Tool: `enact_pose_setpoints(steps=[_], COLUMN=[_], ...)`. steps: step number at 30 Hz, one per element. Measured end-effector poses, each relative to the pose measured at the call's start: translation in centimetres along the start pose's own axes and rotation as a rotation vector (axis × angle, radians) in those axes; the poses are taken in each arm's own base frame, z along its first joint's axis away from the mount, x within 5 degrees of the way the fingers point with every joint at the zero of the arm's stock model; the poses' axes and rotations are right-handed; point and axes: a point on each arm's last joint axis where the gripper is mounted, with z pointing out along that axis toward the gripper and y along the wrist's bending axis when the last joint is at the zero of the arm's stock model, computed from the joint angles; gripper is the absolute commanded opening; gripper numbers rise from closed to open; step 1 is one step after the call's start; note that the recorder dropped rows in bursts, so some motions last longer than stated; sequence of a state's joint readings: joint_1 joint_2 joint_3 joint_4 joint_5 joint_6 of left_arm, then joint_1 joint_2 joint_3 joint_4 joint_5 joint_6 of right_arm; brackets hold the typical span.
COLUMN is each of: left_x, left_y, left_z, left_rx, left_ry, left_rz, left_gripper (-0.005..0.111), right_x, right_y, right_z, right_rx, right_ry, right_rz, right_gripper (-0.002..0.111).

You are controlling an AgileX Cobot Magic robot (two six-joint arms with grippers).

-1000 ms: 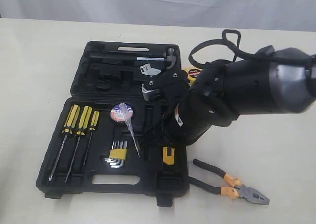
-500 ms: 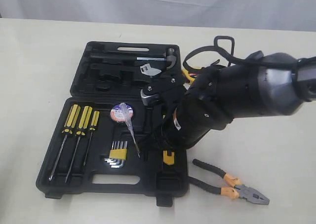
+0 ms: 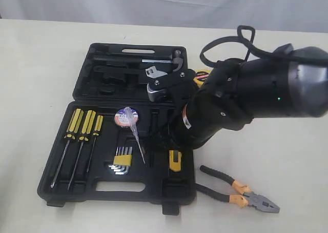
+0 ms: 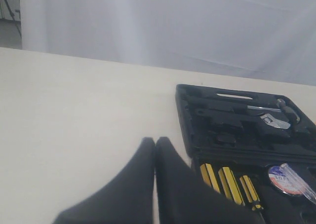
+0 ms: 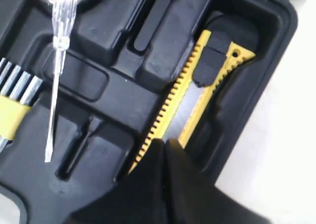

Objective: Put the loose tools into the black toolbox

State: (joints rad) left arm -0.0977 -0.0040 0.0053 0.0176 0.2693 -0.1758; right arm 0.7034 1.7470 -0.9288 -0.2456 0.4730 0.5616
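Knife: yellow-and-black utility knife (image 5: 185, 110) lies flat in its long recess, in the near half of the black toolbox (image 3: 154, 187) by the R edge. Slider end points toward the box corner.
Writing: none seen on the knife. The white-blue label on the black tape roll (image 3: 124, 118) has print, too small to read. The label on the yellow tape measure (image 3: 200, 77) is also illegible.
R gripper (image 5: 165, 147): fingers pressed together, only a thin seam, nothing betw. them. Tips sit over the knife's inner end; touching or just above, can't tell.
L gripper (image 4: 155, 145): clenched too, empty, over bare table (image 4: 74, 110) beside the box's L side.
Tape roll: in its round recess in the near half, w/ a clear-handled tester (image 3: 135, 133) lying across it.
Pliers: grey pliers (image 3: 238, 188) are out on the table, just off the box's front R corner, handles a bit apart.
Tape measure: on the table by the far half's R edge, mostly hidden behind the R arm.
Seated in the near half: three screwdrivers (image 3: 82, 130) and hex keys (image 3: 122, 160).
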Motion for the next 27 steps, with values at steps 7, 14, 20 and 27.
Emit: enact_pose_setpoints(steps=[7, 14, 20, 27], left_x=[0.0, 0.0, 0.0, 0.0], left_y=[0.0, 0.0, 0.0, 0.0], left_z=[0.0, 0.0, 0.0, 0.0], left_rx=[0.000, 0.000, 0.000, 0.000], left_ry=[0.000, 0.000, 0.000, 0.000], left_rz=[0.000, 0.000, 0.000, 0.000], left_gripper=[0.000, 0.000, 0.000, 0.000], right_x=[0.6, 0.6, 0.2, -2.8], right_y=[0.0, 0.1, 0.1, 1.8], right_z=[1.7, 2.3, 0.7, -3.9], right_rx=[0.019, 0.020, 0.004, -0.130], right_ry=[0.053, 0.064, 0.020, 0.022], right_rz=[-0.006, -0.006, 0.001, -0.037], right_gripper=[-0.001, -0.001, 0.000, 0.032])
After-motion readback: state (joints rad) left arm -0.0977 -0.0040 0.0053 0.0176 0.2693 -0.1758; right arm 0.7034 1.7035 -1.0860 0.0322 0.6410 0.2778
